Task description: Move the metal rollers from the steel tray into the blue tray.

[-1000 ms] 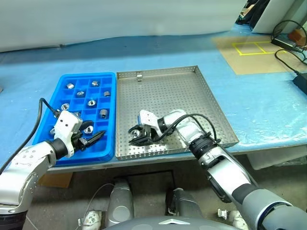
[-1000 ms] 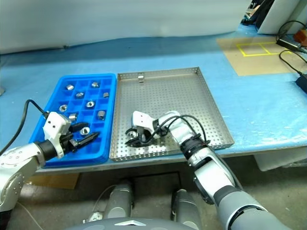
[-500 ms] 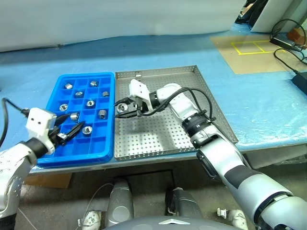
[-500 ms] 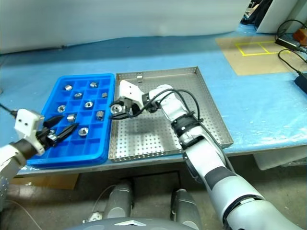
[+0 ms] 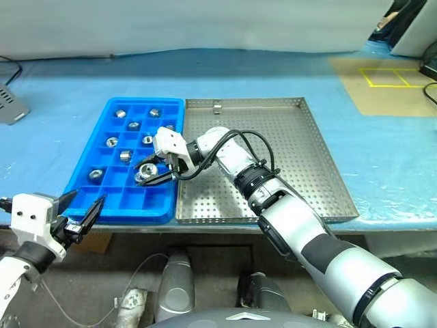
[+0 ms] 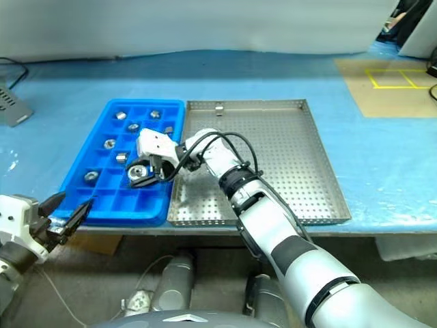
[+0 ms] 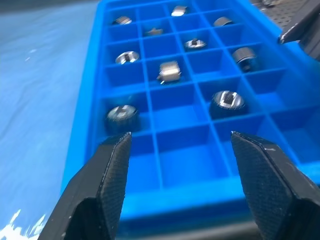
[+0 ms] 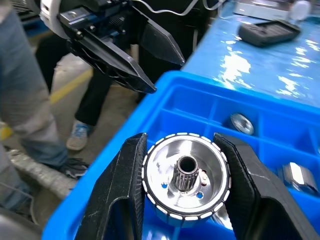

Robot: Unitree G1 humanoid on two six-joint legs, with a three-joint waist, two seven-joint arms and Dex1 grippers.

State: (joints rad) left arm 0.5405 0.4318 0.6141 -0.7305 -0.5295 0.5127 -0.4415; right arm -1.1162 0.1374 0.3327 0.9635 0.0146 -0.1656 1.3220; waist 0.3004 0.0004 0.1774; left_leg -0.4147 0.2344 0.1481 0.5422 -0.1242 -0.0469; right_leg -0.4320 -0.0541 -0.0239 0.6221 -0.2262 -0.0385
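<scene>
Right wrist view: roller [image 8: 186, 181] bore toward camera

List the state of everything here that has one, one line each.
right gripper: shut on a metal roller, over the blue tray.
left gripper: open, empty, off the blue tray's near edge.
blue tray: partly filled, several compartments free.
steel tray: one roller visible.

Bright, even light; glare on the table [image 5: 61, 130]; right wrist view's background is soft
</scene>
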